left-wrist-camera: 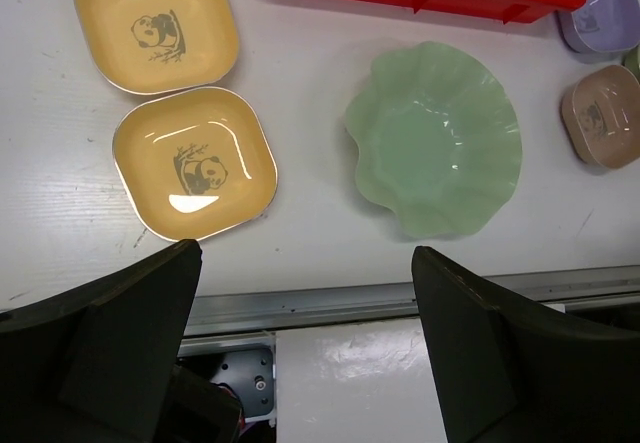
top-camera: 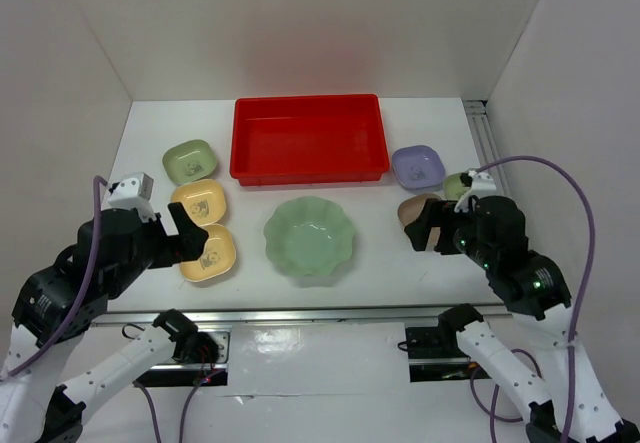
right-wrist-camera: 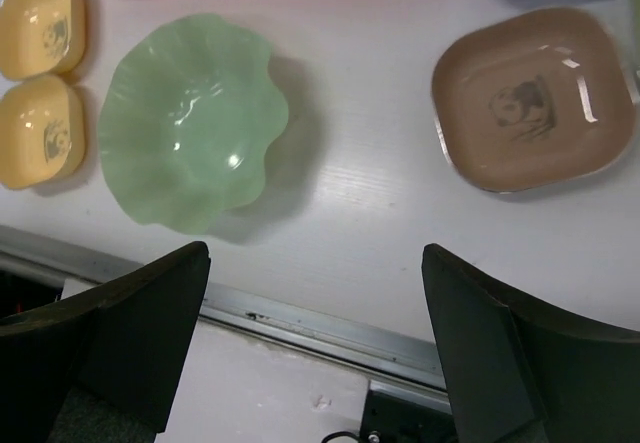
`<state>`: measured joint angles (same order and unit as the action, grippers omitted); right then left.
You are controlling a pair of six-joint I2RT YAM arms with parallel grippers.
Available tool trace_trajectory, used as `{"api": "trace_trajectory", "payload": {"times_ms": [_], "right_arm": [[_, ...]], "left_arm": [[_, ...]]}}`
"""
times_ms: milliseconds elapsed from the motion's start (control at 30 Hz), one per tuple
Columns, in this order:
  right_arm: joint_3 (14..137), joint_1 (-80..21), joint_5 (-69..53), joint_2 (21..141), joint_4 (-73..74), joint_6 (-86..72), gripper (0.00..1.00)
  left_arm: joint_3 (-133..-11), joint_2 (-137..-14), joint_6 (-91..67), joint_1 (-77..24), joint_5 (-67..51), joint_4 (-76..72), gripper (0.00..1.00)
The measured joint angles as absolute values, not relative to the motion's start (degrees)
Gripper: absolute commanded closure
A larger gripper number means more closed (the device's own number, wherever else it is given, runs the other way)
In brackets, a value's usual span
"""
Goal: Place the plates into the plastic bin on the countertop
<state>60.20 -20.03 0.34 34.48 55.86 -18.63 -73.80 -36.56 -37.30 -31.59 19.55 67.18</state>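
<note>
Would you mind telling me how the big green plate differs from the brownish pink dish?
The green plate is much wider than the pink dish. The green plate has a wavy scalloped edge; the pink dish is a rounded square. The pink dish carries a panda print; the green plate is plain. Both sit upright on the table, outside the red bin.

The bin (top-camera: 310, 141) is bright red and the table (top-camera: 390, 263) is plain white. The large scalloped dish (top-camera: 311, 239) is pale green, without any print. The far yellow dish (left-wrist-camera: 157, 25), the near yellow dish (left-wrist-camera: 195, 163) and the brownish pink dish (right-wrist-camera: 530, 98) each carry a grey panda drawing, and the lavender dish (top-camera: 417, 167) is pale purple.
</note>
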Motion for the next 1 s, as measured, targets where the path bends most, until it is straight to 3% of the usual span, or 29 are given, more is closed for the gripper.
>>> {"api": "trace_trajectory", "payload": {"times_ms": [333, 667, 1000], "right_arm": [[47.4, -19.9, -11.4, 41.7, 42.7, -21.2, 0.09], [43.4, -24.1, -11.1, 58.0, 25.0, -25.3, 0.09], [35.0, -30.3, -11.3, 72.4, 8.7, -27.8, 0.18]], "left_arm": [[-71.5, -36.6, -37.3, -31.6, 19.1, 65.6, 0.0], [-67.1, -36.7, -37.3, -31.6, 18.5, 61.2, 0.0], [-66.7, -38.8, -36.0, -31.6, 15.5, 56.6, 0.0]]}}
